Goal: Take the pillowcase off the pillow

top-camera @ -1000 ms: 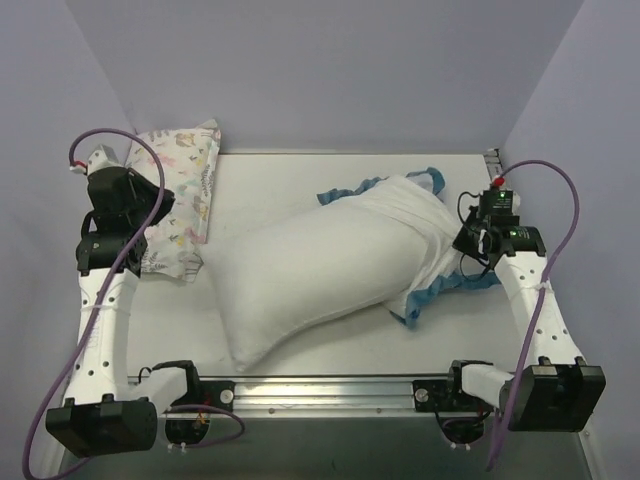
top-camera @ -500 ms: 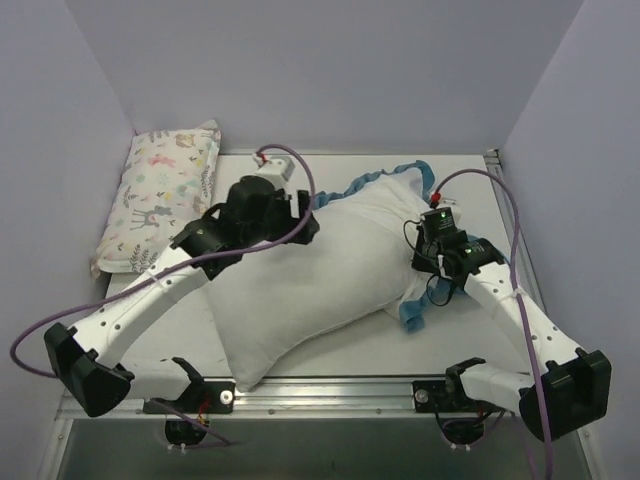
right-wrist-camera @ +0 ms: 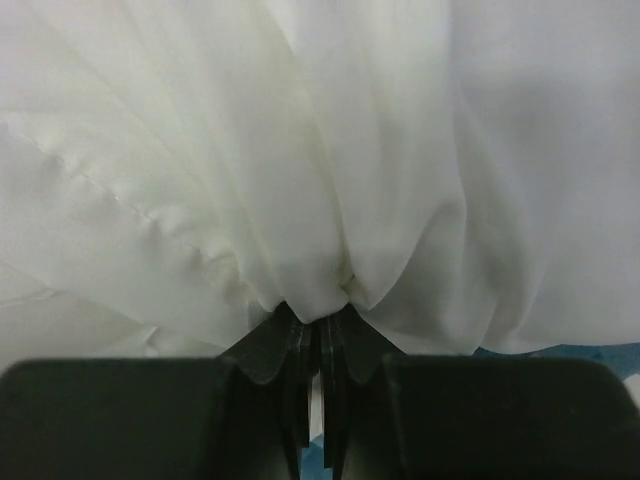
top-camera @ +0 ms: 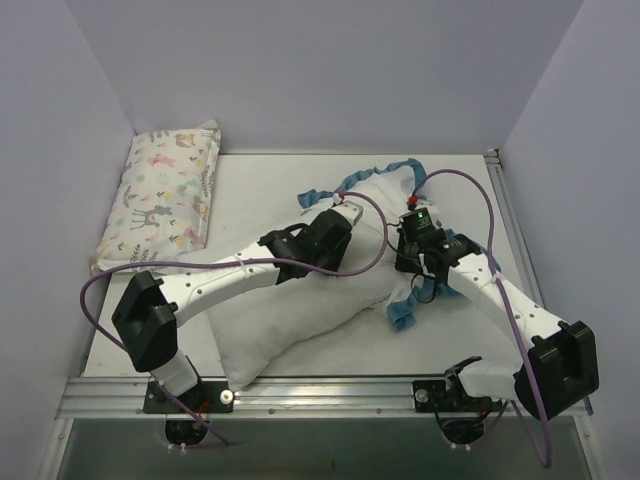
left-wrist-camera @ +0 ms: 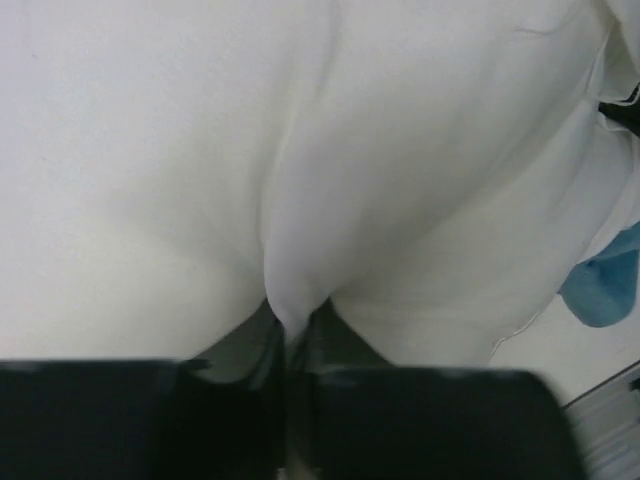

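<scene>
The plump white pillow (top-camera: 270, 300) lies slantwise across the table. The pillowcase (top-camera: 385, 198), white face up with a teal-blue frill (top-camera: 402, 315), is bunched over its far right end. My left gripper (top-camera: 348, 218) reaches over the pillow's middle and is shut on a pinch of the pillow's white fabric (left-wrist-camera: 290, 300), just left of the cover's hem. My right gripper (top-camera: 402, 262) is at the pillowcase's near side, shut on a gathered fold of its white cloth (right-wrist-camera: 320, 270). The printed face of the cover is hidden.
A smaller pastel animal-print pillow (top-camera: 165, 195) lies at the far left against the wall. A metal rail (top-camera: 320, 395) runs along the near edge. Lilac walls close in the left, back and right sides. Purple cables loop off both arms.
My left arm has swung from the far left across onto the pillow and shut on it. My right gripper has moved left with the pillowcase, which is more bunched.
</scene>
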`<state>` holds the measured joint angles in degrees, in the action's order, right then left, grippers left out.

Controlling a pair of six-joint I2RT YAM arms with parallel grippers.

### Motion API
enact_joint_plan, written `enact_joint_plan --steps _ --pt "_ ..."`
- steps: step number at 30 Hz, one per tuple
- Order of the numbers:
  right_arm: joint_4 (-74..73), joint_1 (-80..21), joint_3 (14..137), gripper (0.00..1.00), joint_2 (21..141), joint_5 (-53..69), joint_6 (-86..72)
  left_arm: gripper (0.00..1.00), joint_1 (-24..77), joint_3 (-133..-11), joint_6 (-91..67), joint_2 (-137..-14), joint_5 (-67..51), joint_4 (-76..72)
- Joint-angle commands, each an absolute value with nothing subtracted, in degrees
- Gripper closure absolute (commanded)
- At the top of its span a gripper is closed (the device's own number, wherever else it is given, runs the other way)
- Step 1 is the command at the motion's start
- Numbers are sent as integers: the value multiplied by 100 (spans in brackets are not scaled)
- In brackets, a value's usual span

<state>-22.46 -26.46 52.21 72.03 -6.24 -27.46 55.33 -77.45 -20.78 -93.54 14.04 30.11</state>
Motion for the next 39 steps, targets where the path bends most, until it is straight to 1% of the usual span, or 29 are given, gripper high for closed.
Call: enact_joint_plan --steps 1,4,5,6,8,9,10,11,12,15,20,23,25,27,29,31,33,34,35,36,37,38,39 --pt "-2302 -2708 5370 98 7313 -369 -2769 100 5379 -7524 -2144 -9615 1757 3181" --pt "-2452 -2313 5414 92 7216 -318 -2585 100 5379 -7340 -2136 -9345 2126 3365" --pt "-2496 -1755 5405 90 7172 -212 -2540 100 5379 -7278 -2188 -9221 2284 3427" --pt "-2531 -1479 5414 89 7128 -133 -2488 100 5379 -7216 -2197 -9081 2477 3471" --pt "-2706 -873 5510 73 6988 -53 -2330 100 5370 -6970 -2162 -8632 2479 3489" --pt "-2768 -870 5728 66 6926 -44 -2277 100 5396 -6874 -2153 -8518 2304 3472" --pt "-2803 -940 5852 52 6769 -44 -2224 100 5440 -6795 -2136 -8351 2233 3393" --pt "-2804 -1062 5984 44 6698 -61 -2171 100 5493 -6629 -2144 -8297 2180 3340" --pt "-2804 -1612 6116 31 6636 -270 -2154 100 5606 -6549 -2153 -8262 2093 3288" --pt "-2742 -2353 6722 16 6688 -781 -1952 100 5879 -6136 -2162 -8121 1926 2858" --pt "-2611 -2540 7838 3 7522 -932 -1478 100 6222 -5600 -2250 -7928 1837 2339" --pt "-2741 -2549 8531 1 8426 -713 -1205 100 6275 -5309 -2425 -7744 1793 2119" --pt "-2768 -2601 8744 0 8998 -379 -1038 100 6328 -5133 -2513 -7621 1740 1960" --pt "-2786 -2706 8973 0 9480 -255 -950 100 6389 -5037 -2549 -7576 1705 1838" --pt "-2812 -2952 9122 0 9772 -421 -862 100 6477 -4913 -2628 -7602 1705 1784" --pt "-2917 -3041 9316 4 10185 -666 -896 100 6539 -4800 -2768 -7603 1705 1714" --pt "-3198 -3006 9709 22 10580 -1131 -1019 100 6644 -4711 -2900 -7576 1696 1635" --pt "-3399 -2971 9799 35 10652 -1499 -1150 100 6697 -4641 -3040 -7541 1731 1635" --pt "-3462 -2840 9861 60 10696 -1686 -1221 100 6784 -4606 -3137 -7515 1801 1652" --pt "-3506 -2761 9940 70 10714 -1835 -1300 100 6829 -4571 -3216 -7428 1819 1670" --pt "-3594 -2638 9967 76 10696 -1924 -1370 100 6881 -4518 -3426 -7383 1845 1679" --pt "-3638 -2376 10002 87 10670 -1994 -1528 100 6925 -4448 -3532 -7348 1881 1705" --pt "-3665 -2182 10019 90 10626 -1995 -1599 100 7048 -4430 -3620 -7269 1898 1757"
